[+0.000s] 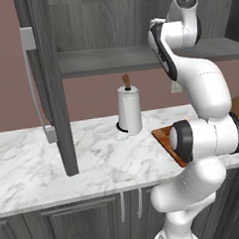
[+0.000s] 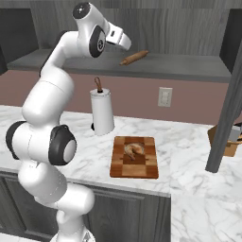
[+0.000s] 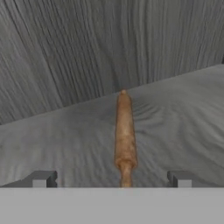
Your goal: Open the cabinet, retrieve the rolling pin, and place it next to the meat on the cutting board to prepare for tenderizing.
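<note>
With the cabinet [image 1: 55, 85] open, the wide-spread, empty tool [image 3: 111, 178] lines up along the rolling pin [image 2: 134, 57] lying on the shelf [image 2: 189, 70], so next it likely needs to advance and close before carrying it to the board [image 2: 134, 157].
</note>
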